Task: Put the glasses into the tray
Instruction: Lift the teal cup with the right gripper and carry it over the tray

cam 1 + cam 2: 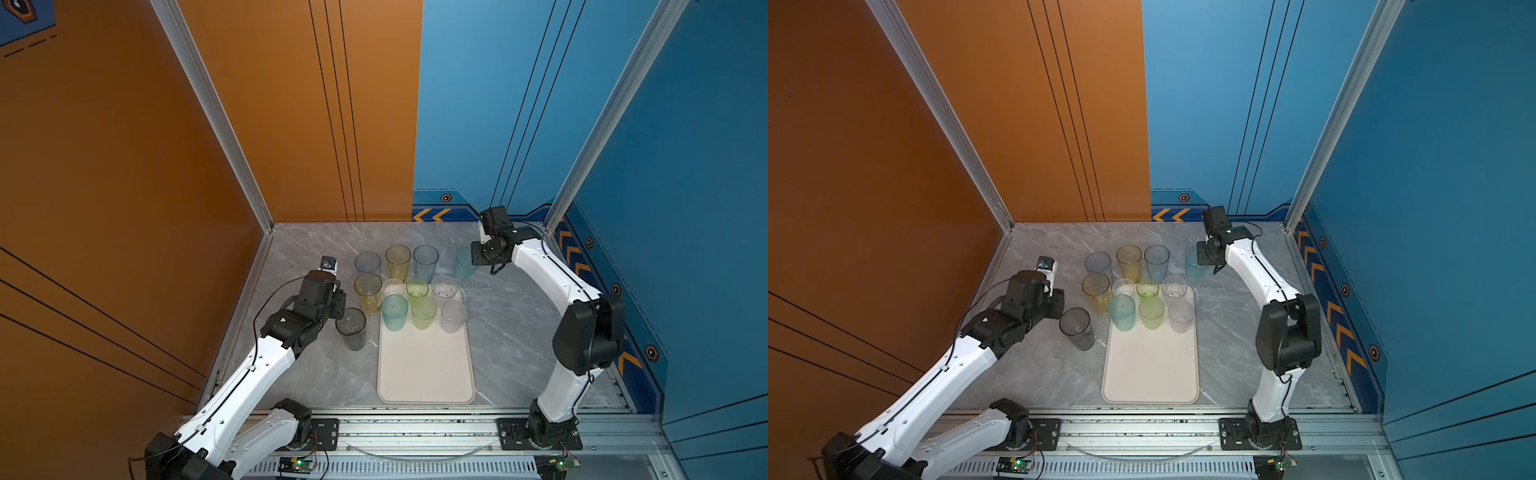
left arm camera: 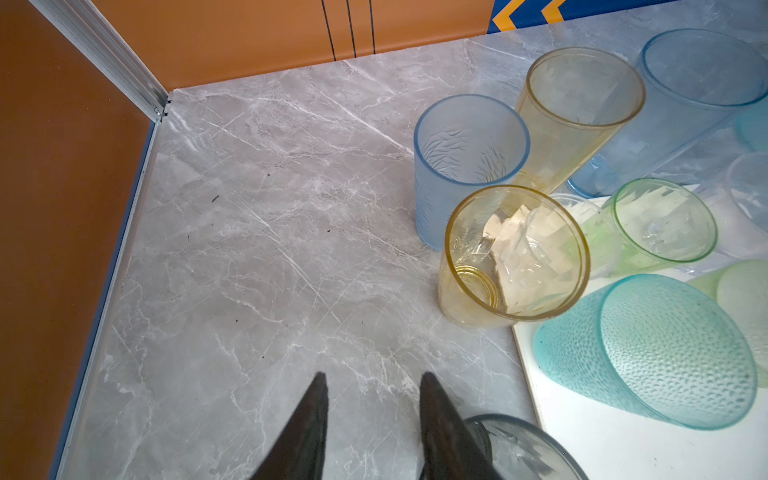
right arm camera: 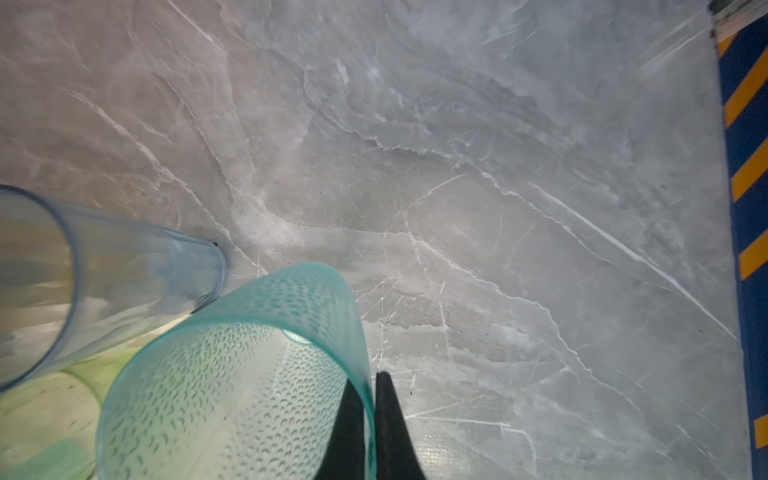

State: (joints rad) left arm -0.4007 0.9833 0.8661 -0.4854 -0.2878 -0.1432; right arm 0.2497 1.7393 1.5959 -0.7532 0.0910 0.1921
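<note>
— Now, the right claw (image 3: 368, 379): condition?
— Clamped on the wall of a teal tumbler (image 3: 232, 374), one finger inside the rim and one outside. A rim pinch suits a glass too wide to span. In a top view it sits at the upper right of the group, off the tray (image 1: 426, 374). Whether it rests on the bench (image 1: 519, 332) or hangs just above it, I cannot tell.
— The left claw (image 2: 374, 376)?
— Fingers apart, only bare bench between them. The smoky grey tumbler (image 2: 528, 449) stands just outside one finger, left of the tray in both top views.
— Tray contents?
— The glasses (image 1: 424, 311) crowd its upper end only, a second teal tumbler (image 1: 394, 311) among them. Packing from that end probably keeps the lower part free.
— Outstanding?
— A tall yellow tumbler (image 1: 397, 259) and three neighbours stand close together above and left of the tray. The risk, as I judge it, is a knock as the held glass passes them.
</note>
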